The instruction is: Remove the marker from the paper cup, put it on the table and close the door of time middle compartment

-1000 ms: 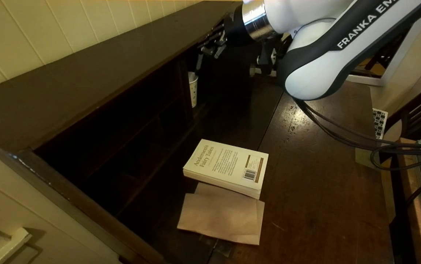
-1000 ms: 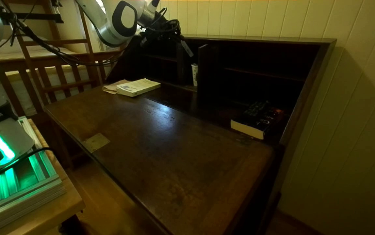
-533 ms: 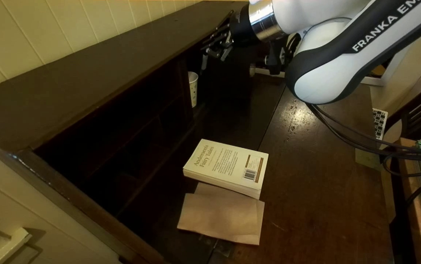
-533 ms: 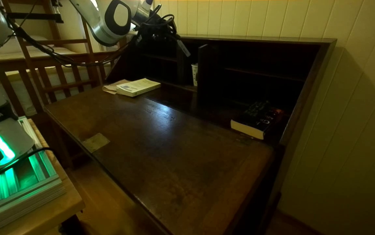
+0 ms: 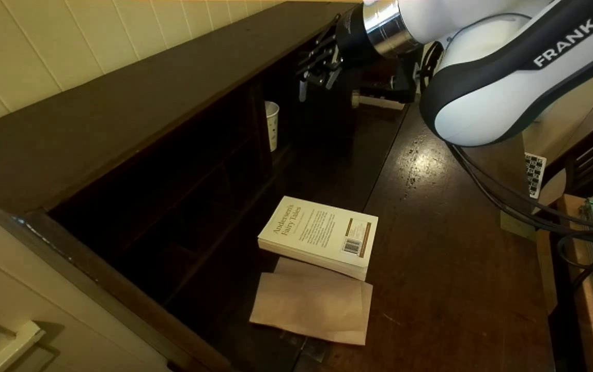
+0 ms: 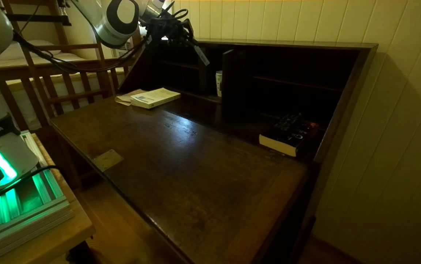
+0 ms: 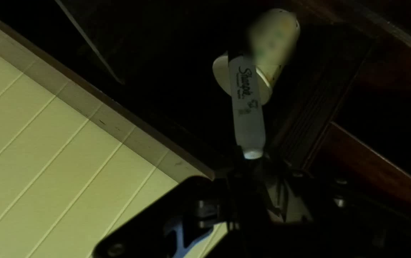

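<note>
My gripper (image 5: 308,75) is shut on the marker (image 7: 249,107), a grey Sharpie with a dark cap, by its rear end. The marker hangs tilted, cap end down, and also shows in both exterior views (image 5: 302,91) (image 6: 202,55). The paper cup (image 5: 272,126) stands upright in the middle compartment, apart from the marker in the exterior views (image 6: 219,84). In the wrist view the marker overlaps the mouth of the cup (image 7: 267,77). The door (image 6: 231,84) stands open, jutting out beside the cup. The glossy brown table (image 6: 181,172) spreads in front, also in an exterior view (image 5: 451,248).
A white book (image 5: 322,235) and tan paper (image 5: 312,310) lie on the table near the cabinet. A thick black book (image 6: 287,135) lies beyond the door. The cabinet top (image 5: 146,88) overhangs dark compartments. Cables hang from the arm.
My gripper has drawn back from the cabinet with the marker in it. The marker's cap end, at the cup's mouth a second ago, is now away from the cup. Cup and door have not moved.
</note>
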`<state>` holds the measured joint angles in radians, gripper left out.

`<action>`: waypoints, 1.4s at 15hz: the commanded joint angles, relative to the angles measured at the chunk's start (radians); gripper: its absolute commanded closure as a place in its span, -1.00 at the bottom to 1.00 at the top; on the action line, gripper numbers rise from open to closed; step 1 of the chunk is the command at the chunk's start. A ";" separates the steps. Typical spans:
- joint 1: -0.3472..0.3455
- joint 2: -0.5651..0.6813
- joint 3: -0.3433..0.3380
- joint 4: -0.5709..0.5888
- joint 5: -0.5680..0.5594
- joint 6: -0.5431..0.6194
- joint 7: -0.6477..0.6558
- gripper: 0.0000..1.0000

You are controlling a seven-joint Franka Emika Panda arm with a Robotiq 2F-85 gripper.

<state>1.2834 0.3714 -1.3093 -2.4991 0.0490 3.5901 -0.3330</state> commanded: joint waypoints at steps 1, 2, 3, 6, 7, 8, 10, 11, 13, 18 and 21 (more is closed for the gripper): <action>0.149 -0.012 -0.130 -0.039 0.025 -0.073 -0.046 0.91; 0.186 -0.016 -0.161 -0.045 0.020 -0.102 -0.041 0.91; 0.222 -0.016 -0.192 -0.048 0.016 -0.132 -0.037 0.91; 0.320 -0.020 -0.266 -0.054 0.002 -0.216 -0.029 0.91; 0.348 -0.023 -0.285 -0.055 -0.002 -0.242 -0.028 0.91; 0.374 -0.017 -0.302 -0.053 -0.001 -0.266 -0.025 0.91; 0.420 -0.021 -0.326 -0.051 -0.006 -0.320 -0.025 0.91; 0.443 -0.025 -0.337 -0.049 -0.007 -0.349 -0.026 0.91; 0.477 -0.037 -0.354 -0.043 -0.010 -0.407 -0.030 0.91; 0.516 -0.029 -0.371 -0.029 -0.013 -0.540 -0.034 0.91; 0.505 -0.028 -0.358 -0.014 -0.016 -0.600 -0.034 0.91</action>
<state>1.7838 0.3707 -1.6586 -2.5338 0.0467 3.0532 -0.3401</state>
